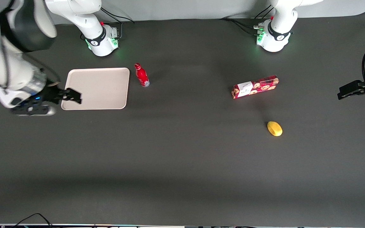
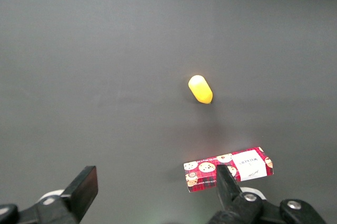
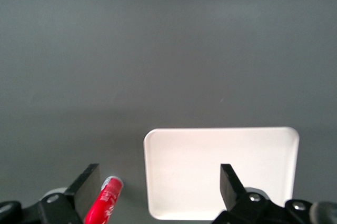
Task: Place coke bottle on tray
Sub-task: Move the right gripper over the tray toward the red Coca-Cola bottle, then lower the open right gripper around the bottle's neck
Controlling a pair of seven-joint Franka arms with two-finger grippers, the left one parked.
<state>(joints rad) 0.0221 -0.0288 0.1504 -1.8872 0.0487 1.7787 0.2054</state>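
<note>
The coke bottle (image 1: 142,75), small and red with a red cap and silvery base, stands upright on the dark table beside the beige tray (image 1: 106,85), on the tray's side toward the parked arm. My gripper (image 1: 73,96) hovers over the tray's edge at the working arm's end, open and empty, well apart from the bottle. In the right wrist view one finger of the open gripper (image 3: 158,182) overlaps the tray (image 3: 221,155), and the bottle (image 3: 104,200) shows close to the other finger.
A red cookie box (image 1: 254,86) lies toward the parked arm's end, also in the left wrist view (image 2: 229,169). A yellow lemon-like object (image 1: 274,128) lies nearer the front camera than the box and also shows in the left wrist view (image 2: 200,89).
</note>
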